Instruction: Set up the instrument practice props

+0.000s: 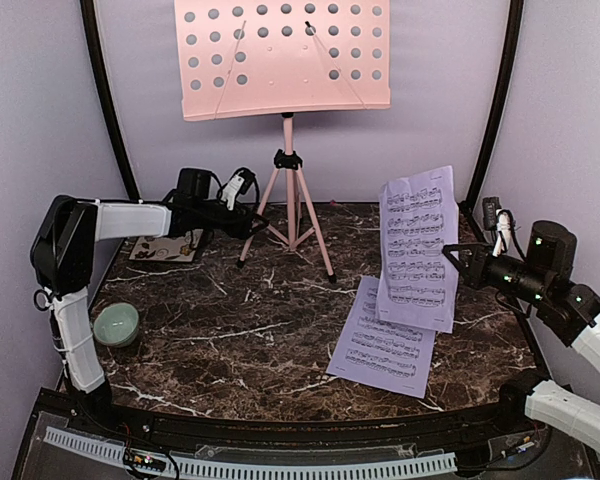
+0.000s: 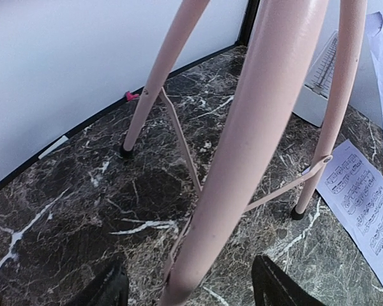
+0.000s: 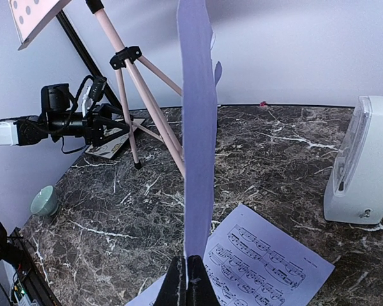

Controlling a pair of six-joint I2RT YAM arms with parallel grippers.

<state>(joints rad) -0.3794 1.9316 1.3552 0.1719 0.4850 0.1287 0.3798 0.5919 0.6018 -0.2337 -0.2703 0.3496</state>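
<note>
Music stand (image 1: 283,60), pink and perforated, stands upright on its tripod at the back of the worktop (image 1: 230,330). The left end effector (image 1: 248,224) is low at the stand's left side. In the left wrist view it (image 2: 191,294) is open, its dark fingers (image 2: 108,290) either side of one tripod leg (image 2: 268,127) with a gap on each side.

Right of the stand, the right end effector (image 1: 455,262) is closed on a page (image 1: 417,250) of sheet music, pinching its right edge so the sheet hangs upright above the worktop. A second page (image 1: 383,350) lies flat in front of the stand and to its right, partly under the held one. The metronome (image 3: 360,169) stands upright on the worktop right of the stand, apart from both pages.

Left of the stand sit a coaster (image 1: 168,247) and, nearer the front, a green bowl (image 1: 116,324).
</note>
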